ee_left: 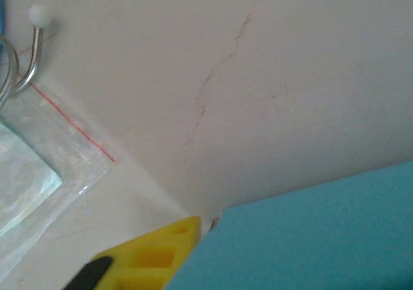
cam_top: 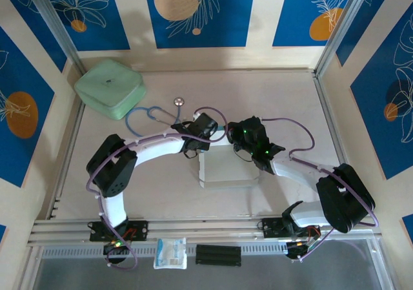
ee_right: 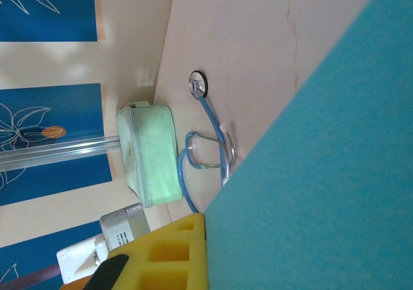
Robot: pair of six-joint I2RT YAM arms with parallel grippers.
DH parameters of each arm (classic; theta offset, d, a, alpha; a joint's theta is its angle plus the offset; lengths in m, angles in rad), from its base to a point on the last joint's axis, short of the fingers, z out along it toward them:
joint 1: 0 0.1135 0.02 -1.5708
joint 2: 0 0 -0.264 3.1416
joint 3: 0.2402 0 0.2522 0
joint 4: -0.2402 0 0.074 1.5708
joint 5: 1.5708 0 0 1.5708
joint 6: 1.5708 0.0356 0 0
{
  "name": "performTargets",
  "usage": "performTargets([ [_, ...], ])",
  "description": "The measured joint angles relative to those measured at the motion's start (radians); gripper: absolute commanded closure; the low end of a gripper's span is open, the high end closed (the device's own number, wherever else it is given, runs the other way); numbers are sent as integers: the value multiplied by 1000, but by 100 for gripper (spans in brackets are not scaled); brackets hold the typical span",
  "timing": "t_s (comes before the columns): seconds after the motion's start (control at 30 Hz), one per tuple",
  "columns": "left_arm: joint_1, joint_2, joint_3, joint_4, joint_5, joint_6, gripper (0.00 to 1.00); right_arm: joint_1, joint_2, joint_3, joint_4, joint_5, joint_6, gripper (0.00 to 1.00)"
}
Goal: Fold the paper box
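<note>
Robot test cell, laboratory type: a pale table [cam_top: 161,193] walled by blue floral-print panels [cam_top: 197,12], framed in aluminium rails [cam_top: 193,227], with left arm [cam_top: 153,150] and right arm [cam_top: 292,167] bolted at its near edge.

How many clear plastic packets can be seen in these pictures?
2. The first packet lies across the ribbed rail at the near edge. The second packet lies beside the stethoscope. Others may be hidden.

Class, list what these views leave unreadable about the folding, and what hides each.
Top view: left gripper and right gripper cover the far edge of the paper box.
Left wrist view: one yellow finger shows, its partner cut off; grip unclear.
Same view: clear packet cut by frame edge, contents blurred.
</note>
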Motion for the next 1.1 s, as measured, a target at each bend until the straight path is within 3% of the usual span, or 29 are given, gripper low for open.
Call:
performTargets([
  [0.13,0,2,0,6,-5,2,99,0,0,0,-5,0,0,95],
  [0.27,0,6,0,17,-8,2,98,0,0,0,-7,5,0,95],
  [0.37,0,6,0,22,-8,5,85,0,0,1,-8,8,-3,95],
  [0.5,1,0,-12,46,3,14,56,0,-7,5,-13,11,-13,95],
  [0.6,2,-58,-78,92,35,15,45,0,-14,5,-19,10,-19,95],
  [0.9,7,-479,-319,156,114,-70,30,0,-13,5,-18,0,-29,94],
  [1.1,118,-539,-246,100,235,-227,27,9,-47,-30,-34,-10,-34,72],
])
